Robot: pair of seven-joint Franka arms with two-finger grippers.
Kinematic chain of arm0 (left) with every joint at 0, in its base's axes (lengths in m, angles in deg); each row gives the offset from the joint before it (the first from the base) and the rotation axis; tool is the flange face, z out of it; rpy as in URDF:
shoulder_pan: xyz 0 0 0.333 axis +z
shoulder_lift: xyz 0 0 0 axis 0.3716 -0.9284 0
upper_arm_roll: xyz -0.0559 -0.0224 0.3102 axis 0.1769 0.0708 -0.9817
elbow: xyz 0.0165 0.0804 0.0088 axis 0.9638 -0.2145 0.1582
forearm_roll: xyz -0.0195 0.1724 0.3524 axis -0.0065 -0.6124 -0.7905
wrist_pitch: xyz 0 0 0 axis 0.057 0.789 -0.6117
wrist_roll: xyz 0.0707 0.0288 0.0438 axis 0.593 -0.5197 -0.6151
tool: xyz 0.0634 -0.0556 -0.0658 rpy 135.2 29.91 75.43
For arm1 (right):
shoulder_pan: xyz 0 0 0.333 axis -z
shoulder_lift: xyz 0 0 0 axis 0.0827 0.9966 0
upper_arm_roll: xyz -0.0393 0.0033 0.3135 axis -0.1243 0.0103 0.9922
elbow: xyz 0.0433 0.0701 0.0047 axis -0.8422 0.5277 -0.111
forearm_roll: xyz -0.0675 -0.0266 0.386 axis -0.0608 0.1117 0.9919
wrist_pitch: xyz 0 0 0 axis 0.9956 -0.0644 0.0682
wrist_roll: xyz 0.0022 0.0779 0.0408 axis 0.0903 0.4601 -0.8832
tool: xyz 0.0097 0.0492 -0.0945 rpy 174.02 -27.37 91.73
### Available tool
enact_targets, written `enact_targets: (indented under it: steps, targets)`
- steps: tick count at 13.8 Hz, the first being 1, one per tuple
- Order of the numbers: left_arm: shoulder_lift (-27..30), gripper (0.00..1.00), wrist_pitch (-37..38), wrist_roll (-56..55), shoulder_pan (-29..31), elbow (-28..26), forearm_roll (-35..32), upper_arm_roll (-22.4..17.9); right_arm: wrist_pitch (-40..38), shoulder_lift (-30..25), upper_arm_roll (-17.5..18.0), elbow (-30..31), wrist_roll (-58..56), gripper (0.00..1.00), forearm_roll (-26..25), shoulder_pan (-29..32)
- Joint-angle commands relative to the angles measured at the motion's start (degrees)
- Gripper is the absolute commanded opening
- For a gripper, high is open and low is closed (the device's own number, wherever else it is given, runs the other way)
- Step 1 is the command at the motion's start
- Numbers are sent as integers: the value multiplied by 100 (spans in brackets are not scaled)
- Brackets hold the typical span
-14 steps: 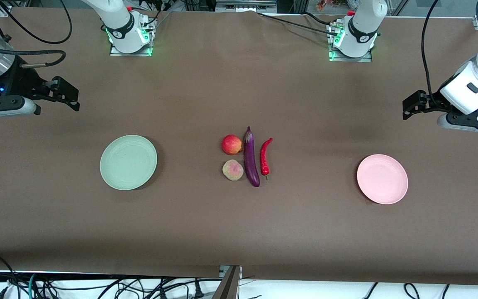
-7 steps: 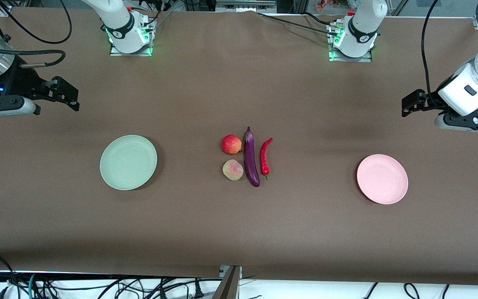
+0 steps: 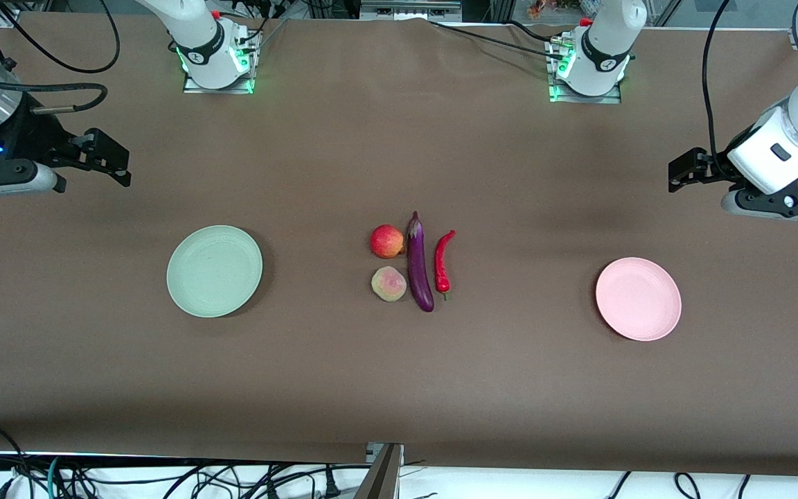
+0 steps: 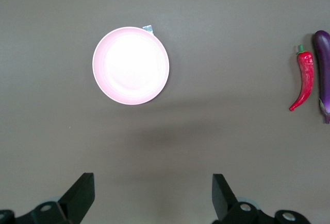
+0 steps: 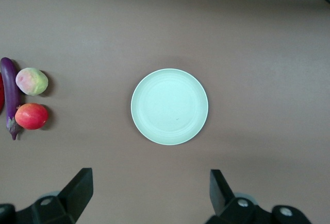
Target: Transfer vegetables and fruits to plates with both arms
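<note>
The purple eggplant [image 3: 419,263] lies mid-table, with the red chili pepper [image 3: 444,261] beside it toward the left arm's end. The red-orange apple [image 3: 387,241] and the pale peach [image 3: 389,284] lie beside it toward the right arm's end, the peach nearer the front camera. The green plate [image 3: 214,271] sits toward the right arm's end, the pink plate [image 3: 638,299] toward the left arm's end. My left gripper [image 3: 681,172] is open and empty, high over the table's left-arm end. My right gripper [image 3: 109,158] is open and empty, high over the right-arm end.
Both arm bases [image 3: 215,52] [image 3: 589,59] stand at the table's edge farthest from the front camera. Cables [image 3: 163,478] hang below the table's edge nearest that camera. The left wrist view shows the pink plate [image 4: 131,65], chili [image 4: 303,84] and eggplant [image 4: 323,74]; the right wrist view shows the green plate [image 5: 169,106].
My left gripper has drifted slightly. My right arm has barely moved. The produce and plates have not moved.
</note>
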Motion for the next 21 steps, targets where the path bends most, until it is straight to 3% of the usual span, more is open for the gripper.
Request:
enact_targets:
  steps: [1,4,7,14,18,21]
  targets:
    - [-109,100,193,22,-37,216,100,8,-4,-23,-10,62,8,100,-90,10]
    - [-258,100,395,39,-231,198,91,17,-110,39,-18,80,26,100,-90,45]
    - [-757,100,273,-31,-669,251,118,26,4,83,-10,27,17,100,-72,-8]
    - [-2199,100,-1702,-1032,-1733,242,249,26,-162,109,-27,62,26,100,-98,124]
    - [-3025,100,-3275,-1103,-2155,242,759,52,-312,118,-264,27,52,100,-222,159]
    - [-3421,100,-3743,-1409,-2541,225,698,35,-374,135,-370,27,87,100,-248,159]
